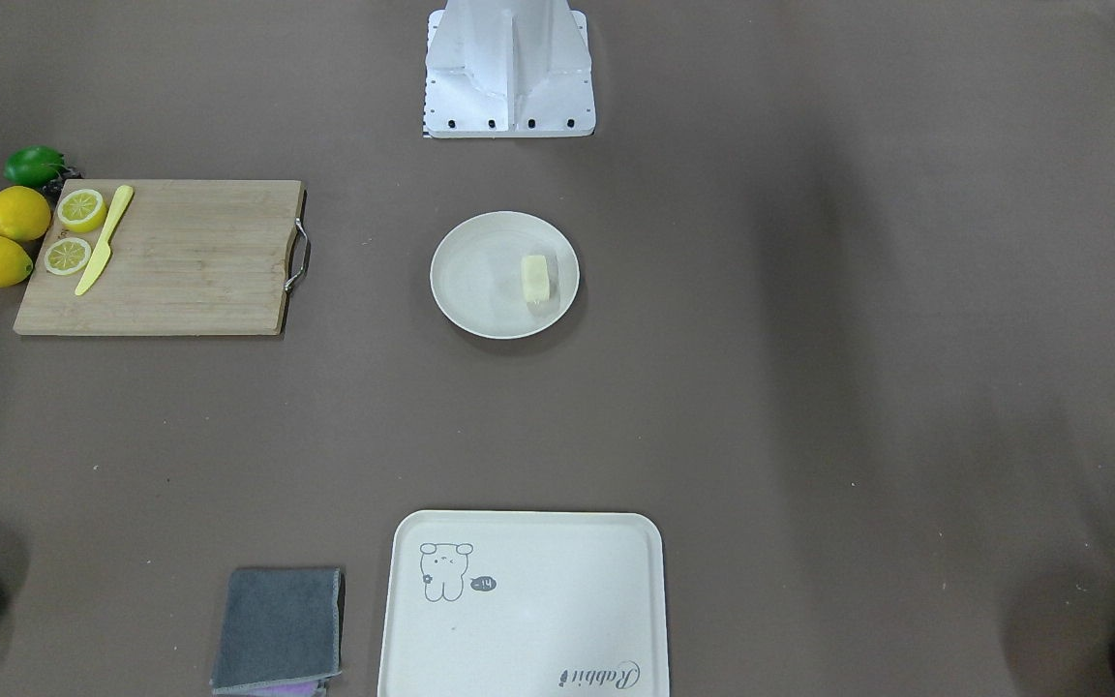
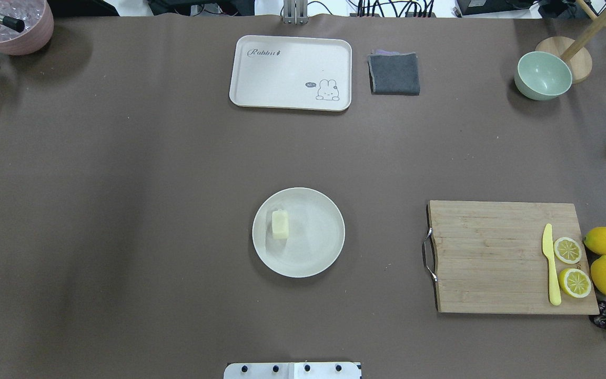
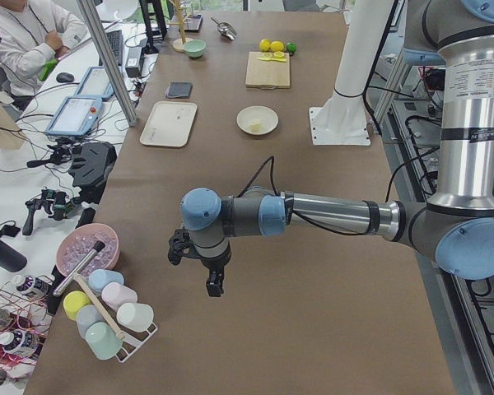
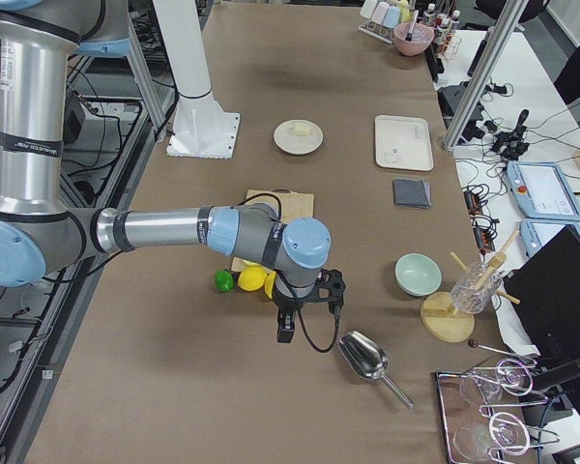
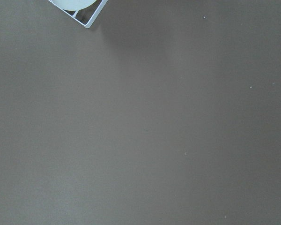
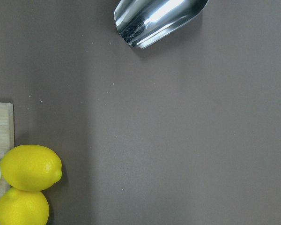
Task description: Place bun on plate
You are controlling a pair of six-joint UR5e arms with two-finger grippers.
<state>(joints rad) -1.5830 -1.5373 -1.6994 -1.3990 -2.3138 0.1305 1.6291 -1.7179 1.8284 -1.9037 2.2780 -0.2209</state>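
The left gripper (image 3: 214, 286) showed only in the view from the table's left end, pointing down over bare table (image 5: 140, 131), and I could not tell whether its fingers were apart or closed. Its wrist camera saw nothing but the brown cover and a corner of the cup rack (image 5: 91, 19). The right gripper (image 4: 285, 331) likewise appeared only in the view from the right end, hanging above the table between the lemons (image 6: 30, 167) and the steel scoop (image 6: 154, 21); its finger spacing could not be told either.

The bun (image 2: 280, 224) lay well apart from both grippers, at mid-table in front of the robot's base. It rested on the plate (image 2: 329, 247), inside the rim, on the half toward the robot's left, with its long side running toward and away from the robot.

Farther out, the board (image 2: 487, 258) lay to the robot's right of the plate. The tray (image 2: 282, 73) and a grey cloth (image 2: 394, 73) lay at the far edge.
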